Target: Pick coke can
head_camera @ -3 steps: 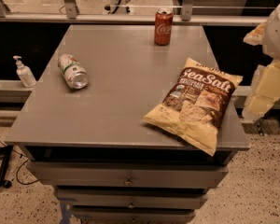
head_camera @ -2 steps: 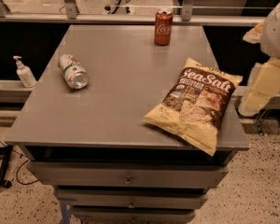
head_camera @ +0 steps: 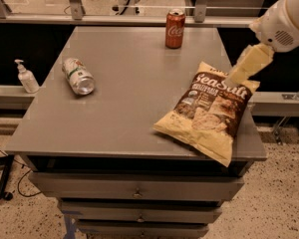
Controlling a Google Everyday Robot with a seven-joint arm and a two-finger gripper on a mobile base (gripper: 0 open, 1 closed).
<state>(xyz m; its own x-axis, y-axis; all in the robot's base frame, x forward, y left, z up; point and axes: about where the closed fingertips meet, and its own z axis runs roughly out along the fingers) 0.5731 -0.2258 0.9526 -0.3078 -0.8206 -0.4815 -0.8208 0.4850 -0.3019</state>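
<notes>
The red coke can (head_camera: 175, 29) stands upright near the far edge of the grey table (head_camera: 129, 98). My gripper (head_camera: 237, 75) hangs from the white arm at the right, above the upper right corner of the chip bag, well to the right of and nearer than the can. It holds nothing that I can see.
A silver can with green and red markings (head_camera: 78, 75) lies on its side at the table's left. A yellow Sea Salt chip bag (head_camera: 211, 111) lies at the front right. A sanitizer bottle (head_camera: 26, 77) stands on a ledge to the left. Drawers sit under the table.
The arm has moved toward the far edge and to the left, from beside the table's right edge to over the chip bag's top corner. The cans and bag have not moved.
</notes>
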